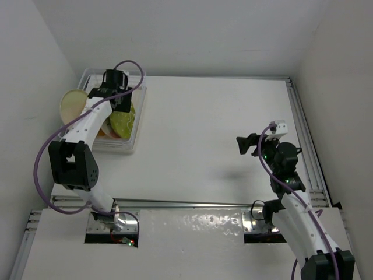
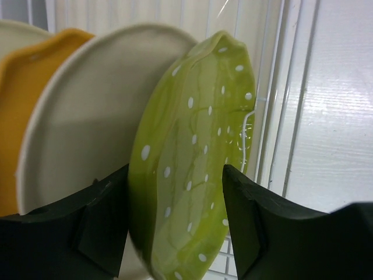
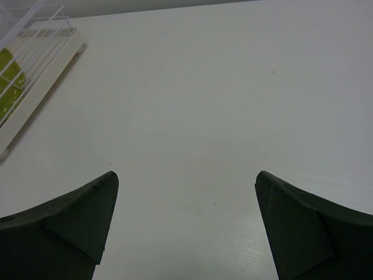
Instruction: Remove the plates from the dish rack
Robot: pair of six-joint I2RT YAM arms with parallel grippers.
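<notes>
The white table (image 1: 204, 134) has a wide bare middle. At its left edge, in the clear plastic rack (image 1: 140, 131), the left gripper (image 2: 175, 169) is closing on the wavy green dotted plate (image 2: 192, 134). The right gripper (image 3: 186, 178) gapes open.

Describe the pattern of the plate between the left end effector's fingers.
The plate is green with white dots; best seen in left wrist view.
</notes>
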